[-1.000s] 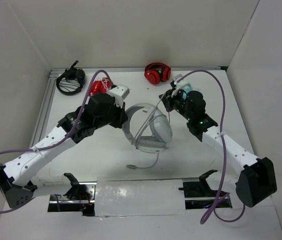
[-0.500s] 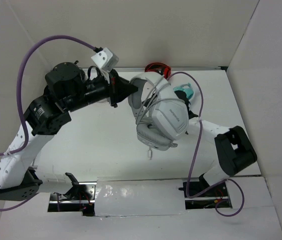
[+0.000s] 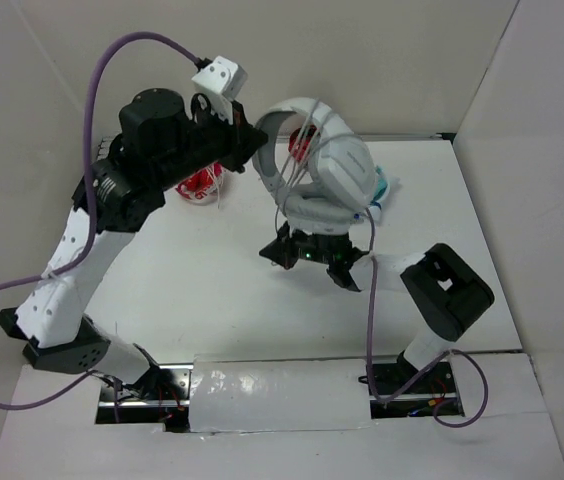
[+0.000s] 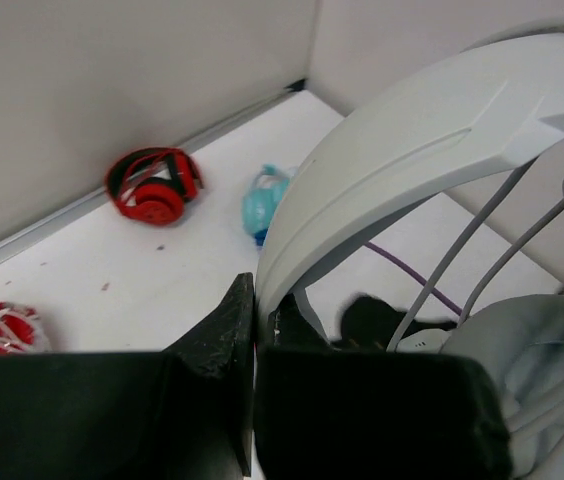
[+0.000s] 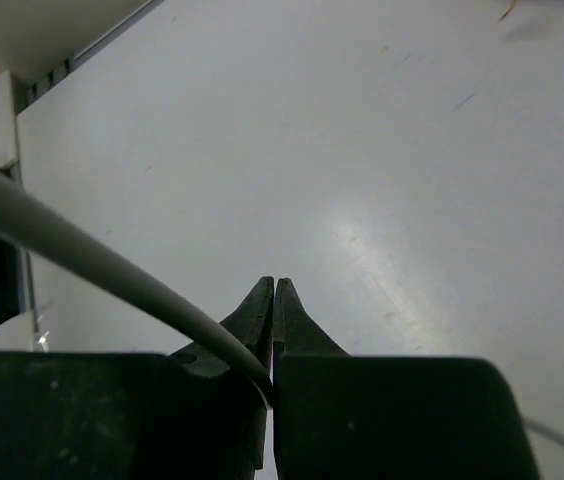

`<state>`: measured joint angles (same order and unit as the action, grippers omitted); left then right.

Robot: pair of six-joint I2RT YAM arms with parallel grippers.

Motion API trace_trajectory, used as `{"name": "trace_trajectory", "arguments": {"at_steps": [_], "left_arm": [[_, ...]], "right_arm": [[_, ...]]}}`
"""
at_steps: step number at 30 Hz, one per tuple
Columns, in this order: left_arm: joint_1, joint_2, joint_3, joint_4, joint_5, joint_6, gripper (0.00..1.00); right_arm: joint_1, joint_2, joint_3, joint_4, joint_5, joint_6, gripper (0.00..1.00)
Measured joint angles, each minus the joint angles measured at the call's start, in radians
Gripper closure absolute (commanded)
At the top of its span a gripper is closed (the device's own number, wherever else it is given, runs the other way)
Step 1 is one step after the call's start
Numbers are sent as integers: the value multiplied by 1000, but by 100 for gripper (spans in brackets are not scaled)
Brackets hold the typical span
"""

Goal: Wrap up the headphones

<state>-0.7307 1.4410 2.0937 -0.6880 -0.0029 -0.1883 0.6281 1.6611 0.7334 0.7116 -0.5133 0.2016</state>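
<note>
The large white headphones [image 3: 334,172] hang in the air above the back middle of the table. My left gripper [image 3: 252,152] is shut on the headband [image 4: 392,150], pinching its edge between the fingers [image 4: 224,330]. Strands of the thin grey cable [image 4: 522,235] cross the headband and earcup. My right gripper [image 3: 309,255] sits just under the lower earcup. In the right wrist view its fingertips [image 5: 273,285] are closed together, with the grey cable [image 5: 82,262] running into the jaws near their base.
Red headphones [image 4: 152,187] lie at the back wall, partly hidden behind the white pair [image 3: 300,150]. Small light-blue headphones [image 4: 262,200] lie at the back right [image 3: 383,188]. A red and white bundle [image 3: 200,185] lies at the back left. Walls enclose three sides.
The headphones have gone from being held lower to being held high. My left arm has risen and swung back. My right gripper has moved in under the earcup with the cable.
</note>
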Motion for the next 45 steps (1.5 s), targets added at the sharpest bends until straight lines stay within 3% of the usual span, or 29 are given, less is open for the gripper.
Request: {"name": "trace_trajectory", "arguments": {"at_steps": [6, 11, 14, 21, 29, 33, 40, 45], "left_arm": [[198, 193, 153, -44, -11, -89, 100], [377, 291, 111, -105, -43, -245, 100], [449, 319, 60, -175, -127, -325, 100], [541, 411, 36, -307, -231, -491, 100], [495, 436, -159, -269, -360, -552, 100], [424, 380, -396, -183, -358, -546, 100], [266, 201, -643, -57, -331, -451, 100], [142, 97, -769, 86, -299, -371, 100]], "right_arm": [[127, -42, -158, 58, 25, 68, 100], [218, -44, -210, 97, 99, 136, 100], [274, -103, -251, 51, 217, 159, 100], [398, -390, -224, -290, 637, 224, 100], [466, -483, 40, -713, 1054, 190, 100], [444, -483, 167, -832, 1176, 107, 100], [327, -457, 271, -832, 1209, -146, 100], [184, -377, 345, -818, 1109, -304, 100]]}}
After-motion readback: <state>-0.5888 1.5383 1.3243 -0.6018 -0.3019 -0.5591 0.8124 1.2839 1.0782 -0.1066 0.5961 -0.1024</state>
